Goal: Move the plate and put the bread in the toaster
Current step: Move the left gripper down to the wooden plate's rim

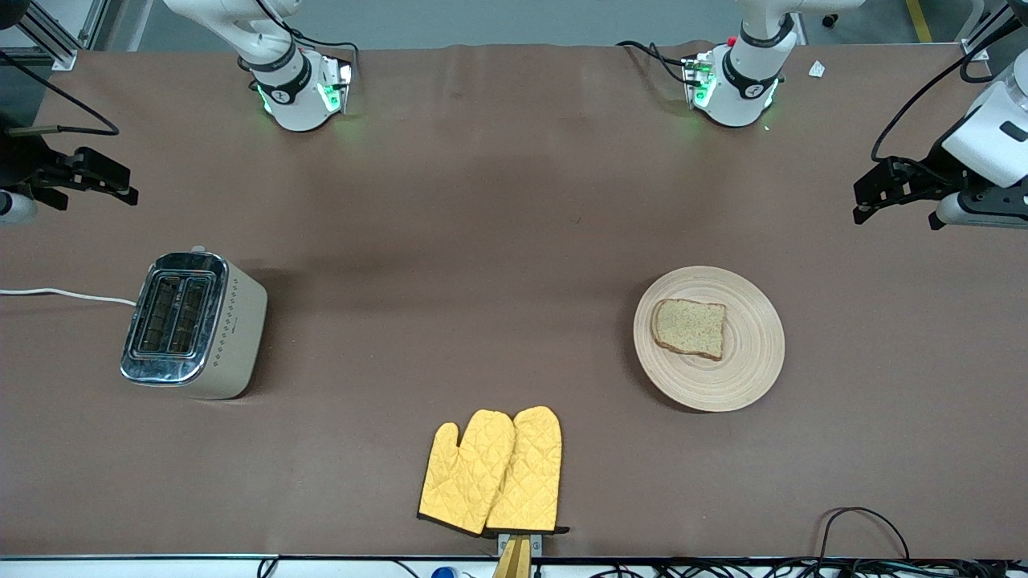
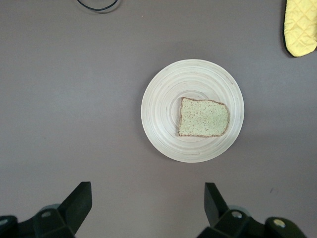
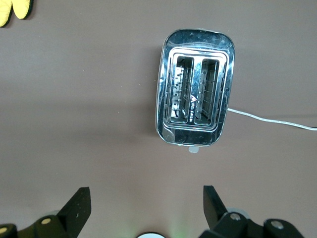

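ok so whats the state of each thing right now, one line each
plate: flat on the table, bread on it
bread: lying flat on the plate, not gripped
toaster: upright, both slots empty, white cord attached
oven mitts: lying flat, overlapping
left gripper: open, holding nothing, up over the table with the plate below
right gripper: open, holding nothing, up over the table with the toaster below

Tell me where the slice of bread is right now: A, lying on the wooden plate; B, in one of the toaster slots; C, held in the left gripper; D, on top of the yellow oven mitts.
A. The bread lies flat on the wooden plate, while the toaster slots show empty in the right wrist view and both grippers hold nothing.
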`<state>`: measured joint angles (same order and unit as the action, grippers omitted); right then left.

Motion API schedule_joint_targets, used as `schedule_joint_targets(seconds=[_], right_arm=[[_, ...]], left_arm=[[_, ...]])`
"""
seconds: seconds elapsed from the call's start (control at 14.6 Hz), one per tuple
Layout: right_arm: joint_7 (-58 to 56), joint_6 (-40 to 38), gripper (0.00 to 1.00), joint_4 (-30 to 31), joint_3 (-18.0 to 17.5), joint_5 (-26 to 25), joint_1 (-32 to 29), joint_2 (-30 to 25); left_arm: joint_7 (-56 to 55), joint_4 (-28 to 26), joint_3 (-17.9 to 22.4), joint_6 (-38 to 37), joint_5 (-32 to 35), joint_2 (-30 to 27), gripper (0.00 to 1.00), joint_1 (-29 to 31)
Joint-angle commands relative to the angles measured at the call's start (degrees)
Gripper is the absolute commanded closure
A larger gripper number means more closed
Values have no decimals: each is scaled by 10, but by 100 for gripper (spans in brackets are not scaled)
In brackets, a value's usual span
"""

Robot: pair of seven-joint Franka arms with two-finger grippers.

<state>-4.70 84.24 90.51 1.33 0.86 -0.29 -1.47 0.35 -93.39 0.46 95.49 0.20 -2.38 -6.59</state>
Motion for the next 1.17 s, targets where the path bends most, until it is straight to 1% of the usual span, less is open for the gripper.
schedule_joint_targets(seconds=[0.0,0.27,0.41,0.48,0.55,0.76,0.96,1.1], right_arm=[[-8,-5,0,4,0,5,-2,-12],[-8,-6,0,4,0,5,-2,-12],[-8,-6,0,4,0,5,-3,-12],[-8,-6,0,4,0,5,-3,-12],[-8,-6,0,4,0,5,-4,-12],[-8,-4,0,4,1,4,-5,-12],[-8,2,0,3,2,4,-9,-10],[-8,3,0,-16,2,2,-10,-7]], left_arm=[[-6,19,0,-3,9,13,0,1],[-8,17,1,-3,8,19,0,1],[0,14,2,-4,8,39,0,3],[6,12,3,-7,8,48,0,12],[10,13,2,-19,-3,65,0,38],[36,15,2,-20,-65,106,0,73],[46,16,2,-13,-134,158,0,87],[56,18,2,3,-166,199,0,104]])
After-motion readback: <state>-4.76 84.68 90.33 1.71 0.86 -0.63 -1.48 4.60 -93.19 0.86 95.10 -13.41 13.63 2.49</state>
